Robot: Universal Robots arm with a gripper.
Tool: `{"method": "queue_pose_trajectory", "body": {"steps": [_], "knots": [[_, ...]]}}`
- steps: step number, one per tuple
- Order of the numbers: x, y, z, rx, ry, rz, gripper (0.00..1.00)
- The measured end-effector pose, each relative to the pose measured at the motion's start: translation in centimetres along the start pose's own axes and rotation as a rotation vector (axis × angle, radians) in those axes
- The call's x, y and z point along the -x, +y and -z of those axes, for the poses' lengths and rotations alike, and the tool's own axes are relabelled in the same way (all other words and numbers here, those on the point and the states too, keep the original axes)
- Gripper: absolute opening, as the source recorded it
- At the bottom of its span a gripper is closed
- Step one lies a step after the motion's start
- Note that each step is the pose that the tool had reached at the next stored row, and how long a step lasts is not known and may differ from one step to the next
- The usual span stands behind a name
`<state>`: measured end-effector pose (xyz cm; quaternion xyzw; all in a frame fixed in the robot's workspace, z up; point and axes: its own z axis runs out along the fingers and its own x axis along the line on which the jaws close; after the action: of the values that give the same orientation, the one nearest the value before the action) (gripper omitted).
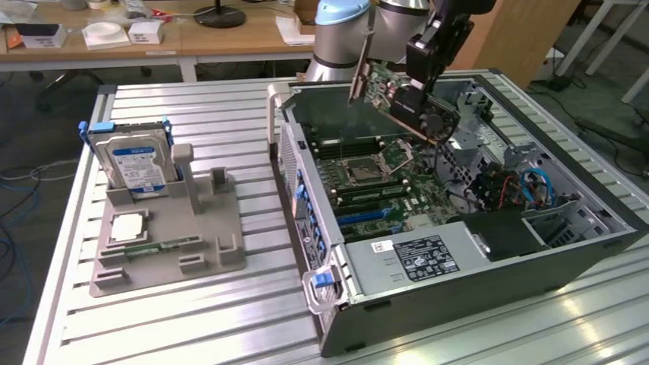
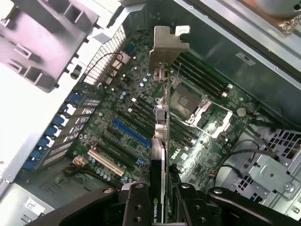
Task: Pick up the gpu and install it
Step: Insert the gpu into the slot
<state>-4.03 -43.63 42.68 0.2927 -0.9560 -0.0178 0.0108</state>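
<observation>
The gpu [image 1: 390, 90], a thin card with a green board, a black fan face and a silver bracket, hangs tilted in the air above the open computer case [image 1: 426, 281]. My gripper [image 1: 424, 114] is shut on its black end. In the wrist view the gpu [image 2: 162, 108] runs edge-on away from my gripper [image 2: 160, 197], its silver bracket farthest off, with the motherboard [image 2: 117, 117] and its blue slot [image 2: 129, 132] below. The card touches nothing in the case.
On the exterior view's left, a grey holder [image 1: 167, 236] carries a silver hard drive with a blue label [image 1: 137, 167], a processor and a memory stick. The case's walls, drive cage [image 1: 497, 175] and grey power supply [image 1: 436, 255] surround the motherboard [image 1: 381, 179].
</observation>
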Motion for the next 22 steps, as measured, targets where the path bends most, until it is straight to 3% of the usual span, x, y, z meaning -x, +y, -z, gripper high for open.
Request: {"method": "queue_pose_trajectory", "body": {"steps": [13, 22], "knots": [[0.01, -0.02, -0.51, -0.0038, 0.0077, 0.234, 0.26], [0.0, -0.06, -0.93, -0.03, -0.0168, 0.355, 0.26]]}}
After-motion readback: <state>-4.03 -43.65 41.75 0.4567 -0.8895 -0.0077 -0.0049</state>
